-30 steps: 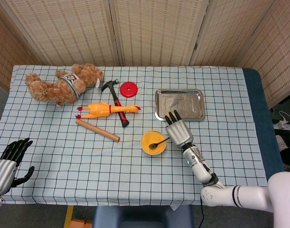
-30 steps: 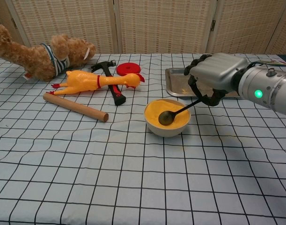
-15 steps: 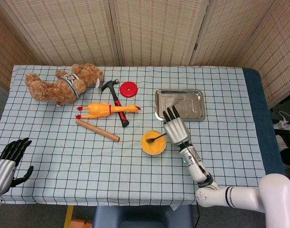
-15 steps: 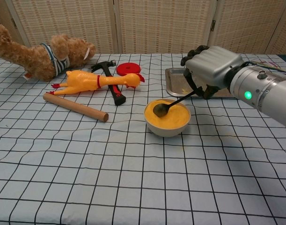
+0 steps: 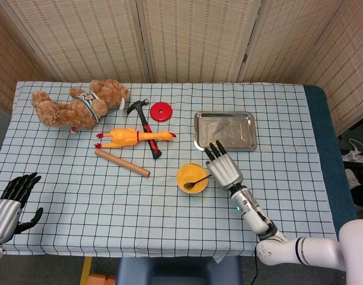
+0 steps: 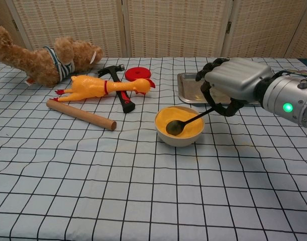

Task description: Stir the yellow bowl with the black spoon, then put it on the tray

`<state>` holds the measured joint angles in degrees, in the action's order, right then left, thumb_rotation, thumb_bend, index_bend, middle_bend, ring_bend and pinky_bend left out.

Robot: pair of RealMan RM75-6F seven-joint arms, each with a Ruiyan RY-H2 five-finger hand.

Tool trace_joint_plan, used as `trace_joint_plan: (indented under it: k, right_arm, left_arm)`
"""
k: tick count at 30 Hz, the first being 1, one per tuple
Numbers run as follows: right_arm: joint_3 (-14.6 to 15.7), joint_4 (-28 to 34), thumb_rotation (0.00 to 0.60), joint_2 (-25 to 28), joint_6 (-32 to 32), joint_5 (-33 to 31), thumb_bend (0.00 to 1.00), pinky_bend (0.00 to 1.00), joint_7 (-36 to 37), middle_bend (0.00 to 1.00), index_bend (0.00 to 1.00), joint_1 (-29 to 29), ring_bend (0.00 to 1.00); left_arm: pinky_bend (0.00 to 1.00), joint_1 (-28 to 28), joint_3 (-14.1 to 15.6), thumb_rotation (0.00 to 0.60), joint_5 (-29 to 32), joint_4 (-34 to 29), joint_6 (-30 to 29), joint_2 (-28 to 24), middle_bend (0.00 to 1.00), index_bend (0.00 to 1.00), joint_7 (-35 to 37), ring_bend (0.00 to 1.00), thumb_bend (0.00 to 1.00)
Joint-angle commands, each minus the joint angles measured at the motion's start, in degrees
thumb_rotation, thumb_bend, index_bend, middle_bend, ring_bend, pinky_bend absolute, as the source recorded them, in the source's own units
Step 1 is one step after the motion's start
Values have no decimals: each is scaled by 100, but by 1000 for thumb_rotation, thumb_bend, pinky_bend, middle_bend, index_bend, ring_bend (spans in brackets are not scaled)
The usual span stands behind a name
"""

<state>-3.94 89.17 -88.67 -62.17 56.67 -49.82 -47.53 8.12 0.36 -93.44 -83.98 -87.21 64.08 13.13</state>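
The yellow bowl (image 5: pixel 191 178) (image 6: pixel 180 126) stands on the checked cloth just right of the middle. My right hand (image 5: pixel 224 168) (image 6: pixel 235 84) hovers at the bowl's right side and grips the handle of the black spoon (image 5: pixel 196 182) (image 6: pixel 185 122). The spoon's head dips into the bowl at its near-left part. The steel tray (image 5: pixel 224 130) (image 6: pixel 189 93) lies behind the bowl, beyond my right hand. My left hand (image 5: pixel 12 203) hovers at the table's near-left corner, fingers apart and holding nothing; the chest view does not show it.
Left of the bowl lie a wooden rolling pin (image 5: pixel 122 162) (image 6: pixel 81 114), a rubber chicken (image 5: pixel 132 136) (image 6: pixel 104 86), a hammer (image 5: pixel 145 125) (image 6: pixel 120 95), a red disc (image 5: pixel 161 111) (image 6: pixel 138 73) and a teddy bear (image 5: pixel 75 104) (image 6: pixel 41 57). Folding screens close off the back.
My right hand swung back and then forward again, sweeping the spoon's head round inside the bowl. The bowl stayed put and the left hand barely shifted.
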Motion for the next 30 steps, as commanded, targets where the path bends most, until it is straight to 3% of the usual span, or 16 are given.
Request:
trace_joint_plan:
  k: [1,21,30]
  right_arm:
    - [28,-142,600,-116,24,-16,544,0,-103,119,794,-19,0]
    - [-275,-1303,600,-949,-336,-14,544,0,-542,126,803,-84,0]
    - [-271,-821,600,-546,-170,254,544,0,53,127,806,75,0]
  left_arm:
    - [72,0,3,600,-1,9,2,-1,0,0,14,0,425]
    - [72,11,-19,600,61,40,42,-26,0,0,110,0,424]
    - [72,2,-11,600,37,30,20,-14,0,0,79,0,424]
